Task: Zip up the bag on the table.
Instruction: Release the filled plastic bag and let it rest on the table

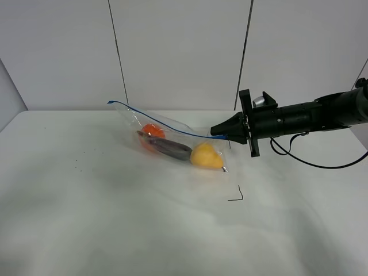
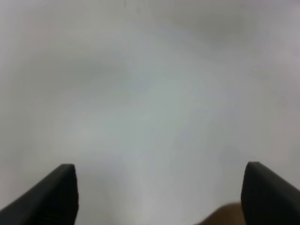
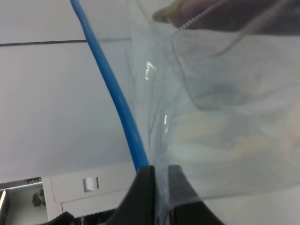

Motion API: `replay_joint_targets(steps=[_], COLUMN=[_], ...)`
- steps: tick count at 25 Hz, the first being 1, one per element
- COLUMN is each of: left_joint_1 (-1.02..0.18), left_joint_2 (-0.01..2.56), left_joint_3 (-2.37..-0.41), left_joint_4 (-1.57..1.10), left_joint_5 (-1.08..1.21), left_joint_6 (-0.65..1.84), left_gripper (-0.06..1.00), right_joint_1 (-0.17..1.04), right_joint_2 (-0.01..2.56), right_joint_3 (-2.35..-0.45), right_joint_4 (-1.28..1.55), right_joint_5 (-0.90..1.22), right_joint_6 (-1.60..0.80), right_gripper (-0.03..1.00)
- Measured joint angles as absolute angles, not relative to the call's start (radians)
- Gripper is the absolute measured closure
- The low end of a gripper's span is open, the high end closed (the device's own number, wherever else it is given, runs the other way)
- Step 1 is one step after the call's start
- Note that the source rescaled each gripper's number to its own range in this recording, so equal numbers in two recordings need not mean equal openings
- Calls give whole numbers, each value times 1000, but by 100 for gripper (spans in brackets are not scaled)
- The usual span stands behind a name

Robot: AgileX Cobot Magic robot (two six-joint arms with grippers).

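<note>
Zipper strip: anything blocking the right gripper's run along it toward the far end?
Nothing visible. The right gripper is shut on the bag at the blue zipper strip, which runs bare to its far end.

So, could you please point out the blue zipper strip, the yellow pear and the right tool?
blue zipper strip (image 1: 150,119): exterior high view, mid-length.
yellow pear (image 1: 206,156): exterior high view, its body.
right tool (image 3: 158,177): right wrist view, between the tips.

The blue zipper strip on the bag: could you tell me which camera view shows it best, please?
The exterior high view shows the blue zipper strip whole, running along the bag to the shut right gripper. The right wrist view shows only a close stretch entering the jaws. The left wrist view shows none of it.
</note>
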State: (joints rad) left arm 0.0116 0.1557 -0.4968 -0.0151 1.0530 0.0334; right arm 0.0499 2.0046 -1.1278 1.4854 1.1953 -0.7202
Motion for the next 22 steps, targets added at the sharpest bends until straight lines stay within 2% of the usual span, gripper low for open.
replay_joint_targets(steps=[5, 7, 9, 12, 14, 17, 22], left_joint_1=[12, 12, 12, 12, 12, 12, 12], left_joint_2=[7, -1, -2, -2, -2, -2, -2], left_joint_3=[-496, -496, -496, -496, -496, -496, -496], left_joint_4=[-16, -17, -17, -17, -17, -17, -17], left_joint_5=[1053, 1053, 1053, 1053, 1053, 1053, 1053], left_joint_6=[33, 33, 33, 33, 33, 33, 33], left_gripper=[-1, -1, -1, -1, -1, -1, -1], right_joint_1=[50, 50, 50, 50, 50, 50, 50], right_joint_2=[2005, 2005, 2005, 2005, 2005, 2005, 2005], right_joint_3=[-1128, -1128, -1128, -1128, -1134, -1193, -1385], right_joint_4=[1485, 1483, 1476, 1458, 1424, 1281, 877], right_joint_5=[1195, 1195, 1201, 1202, 1203, 1205, 1209], right_joint_6=[-707, -692, -681, -654, -627, -557, -346], right_gripper=[97, 91, 72, 21, 6, -1, -3])
